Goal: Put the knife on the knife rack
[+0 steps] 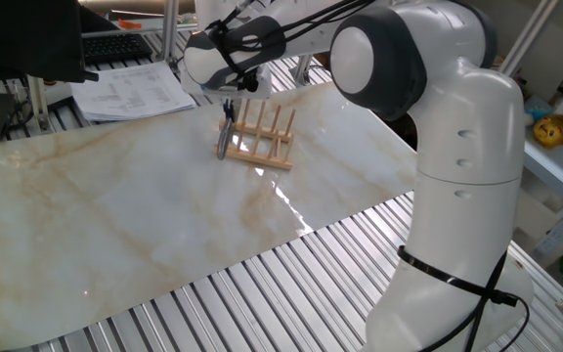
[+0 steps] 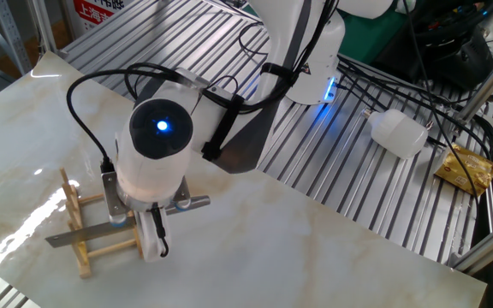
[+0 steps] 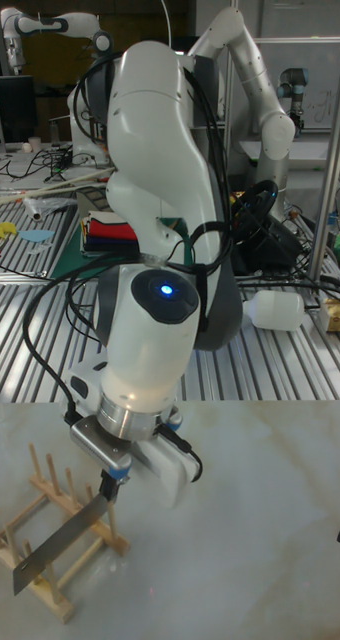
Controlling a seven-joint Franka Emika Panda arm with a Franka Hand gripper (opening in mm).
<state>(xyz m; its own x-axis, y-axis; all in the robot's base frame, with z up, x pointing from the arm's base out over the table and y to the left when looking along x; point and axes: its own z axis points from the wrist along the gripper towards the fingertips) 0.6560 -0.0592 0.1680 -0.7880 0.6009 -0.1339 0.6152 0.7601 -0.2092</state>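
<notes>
Judging by the all-metal build, expect the knife (image 3: pixel 62 537) to be stiff, fairly heavy for its size, and slick on both blade and handle. Held across the knife rack (image 2: pixel 92 224) at the near end of the marble table (image 1: pixel 115 225) in the tall view, broad grey blade tilted, low end out toward the near left, high end up under the wrist. Best held at the rounded handle, well away from the edge; a smooth steel handle may twist between flat pads, so a firm, square hold looks wise. Handle itself hidden under the wrist in two of the three views, its end sticking out past the wrist in the other.

Just behind, the gripper (image 3: pixel 111 478) hangs directly over the rack's right end at the knife's high end. The jaws are clamped on the handle; fingers mostly hidden.

Farther back, light wooden pegs, thin and likely easy to knock or snap under a dropped cleaver.
</notes>
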